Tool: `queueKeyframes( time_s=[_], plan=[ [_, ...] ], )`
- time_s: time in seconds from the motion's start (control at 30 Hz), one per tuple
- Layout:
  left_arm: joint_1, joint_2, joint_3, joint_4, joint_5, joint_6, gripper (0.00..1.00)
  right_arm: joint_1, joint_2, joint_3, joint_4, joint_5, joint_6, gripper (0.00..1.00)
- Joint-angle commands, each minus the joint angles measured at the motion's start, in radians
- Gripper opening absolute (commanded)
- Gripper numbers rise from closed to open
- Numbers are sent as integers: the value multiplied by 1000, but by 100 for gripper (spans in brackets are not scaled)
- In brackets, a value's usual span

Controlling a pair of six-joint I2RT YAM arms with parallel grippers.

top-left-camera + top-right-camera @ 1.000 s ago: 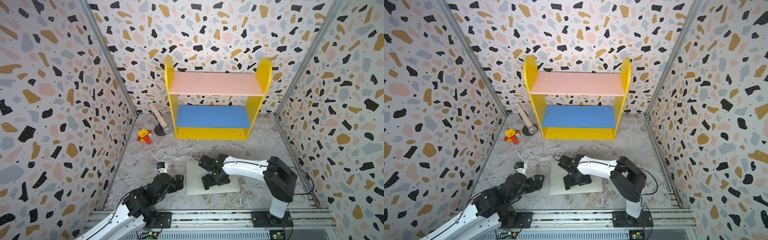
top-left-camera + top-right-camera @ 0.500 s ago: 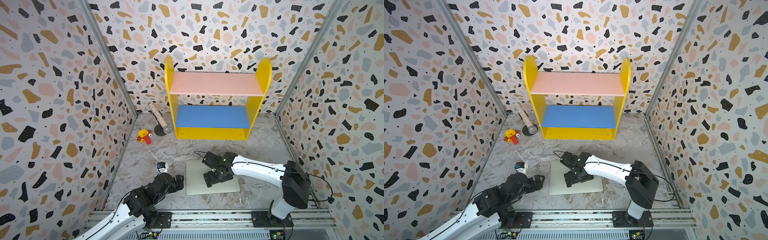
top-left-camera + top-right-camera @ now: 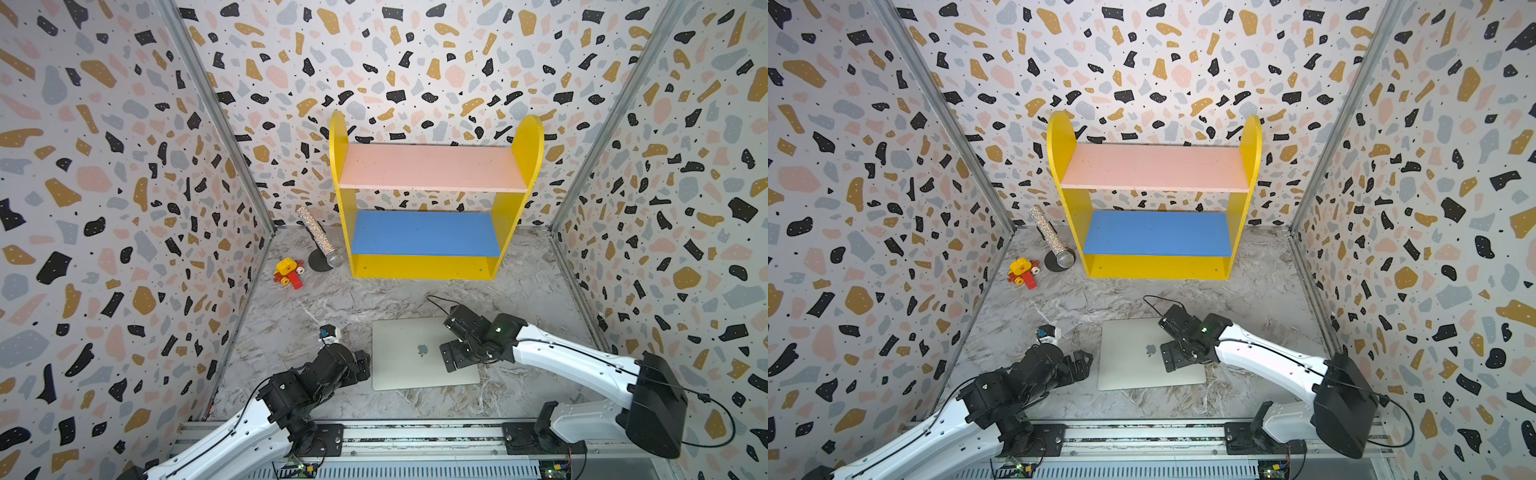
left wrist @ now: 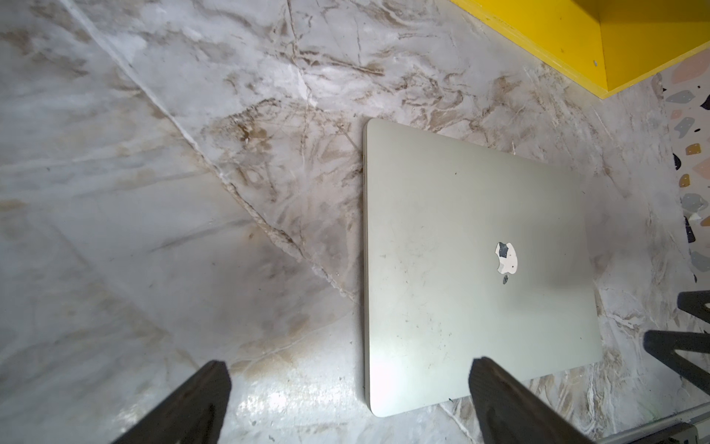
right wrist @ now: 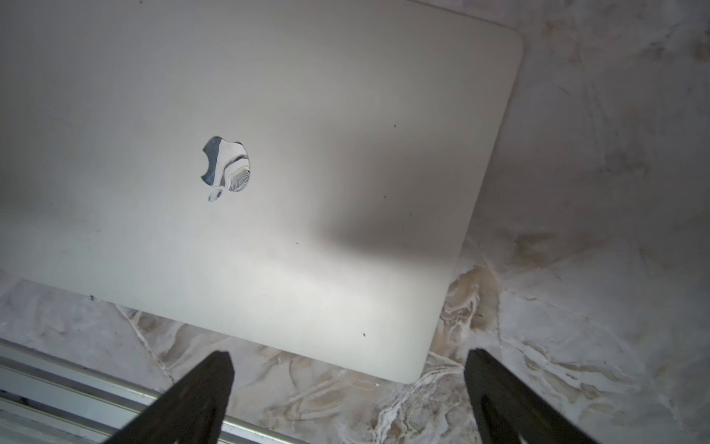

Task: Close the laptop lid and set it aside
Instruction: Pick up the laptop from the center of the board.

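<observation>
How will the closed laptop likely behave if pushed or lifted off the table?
The laptop looks like a rigid metal slab, so it should slide in one piece rather than flex. It lies flat and thin on the table, so getting under an edge is probably hard. Its smooth lid may slip in a pinch.

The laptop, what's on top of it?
Nothing lies on the laptop lid, just its apple logo and a shadow. The open right end effector hovers above one side. The shut lid hides the screen and keyboard.
</observation>
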Motion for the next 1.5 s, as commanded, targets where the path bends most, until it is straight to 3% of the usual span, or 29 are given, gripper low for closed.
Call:
queueKeyframes(
  time_s=[0.0, 0.5, 0.8, 0.97, 1.23, 1.47],
  plan=[
    [-4, 8, -28, 52, 25, -38, 100, -27, -112, -77, 73, 73, -1, 99],
    [0, 253, -36, 189, 206, 0, 98, -244, -333, -333, 197, -112, 70, 99],
    [35, 338, -83, 343, 336, 17, 95, -352, -331, -410, 244, -254, 81, 95],
    [71, 356, -113, 388, 374, 18, 94, -428, -324, -463, 320, -389, 95, 99],
    [119, 361, -151, 444, 419, 14, 85, -561, -264, -550, 488, -612, 117, 95],
    [169, 380, -190, 540, 496, 19, 74, -615, -217, -602, 610, -730, 122, 88]
  ],
)
